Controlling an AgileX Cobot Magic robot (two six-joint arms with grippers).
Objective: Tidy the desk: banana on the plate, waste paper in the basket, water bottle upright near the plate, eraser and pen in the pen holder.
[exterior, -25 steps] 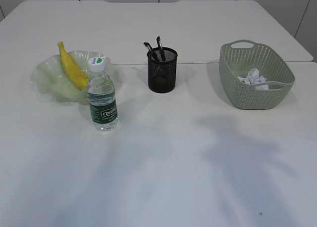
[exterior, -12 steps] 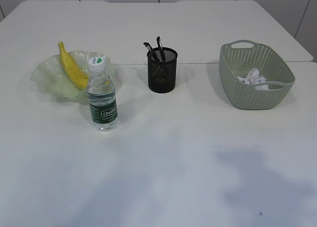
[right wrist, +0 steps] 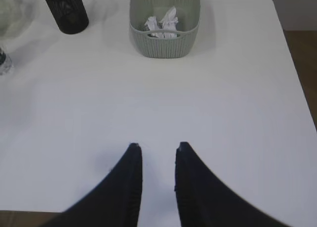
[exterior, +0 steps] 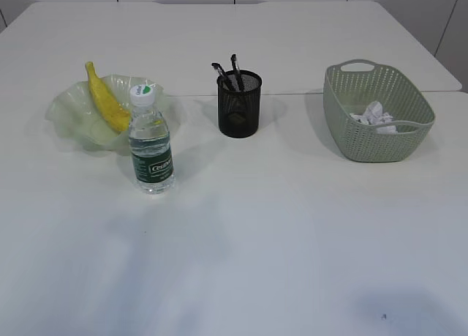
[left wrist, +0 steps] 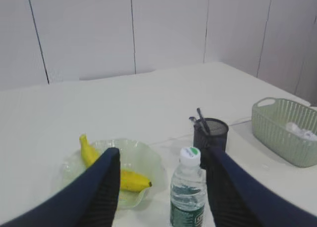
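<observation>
Shadows on the near part of the table (exterior: 292, 241) have thinned out over the last second; no arm shows in the exterior view, which suggests both have pulled back. Everything else sits as before. The banana (exterior: 107, 100) lies on the plate (exterior: 69, 109), the water bottle (exterior: 151, 142) stands upright just beside it, the waste paper (exterior: 376, 115) is in the basket (exterior: 376, 142), and pens (exterior: 235, 66) stick out of the pen holder (exterior: 239, 105); the eraser cannot be made out. The left pincer (left wrist: 162, 160) hangs released and empty, framing bottle and plate. The right pincer (right wrist: 158, 147) is narrowly parted, holding nothing. The tidying looks finished.
</observation>
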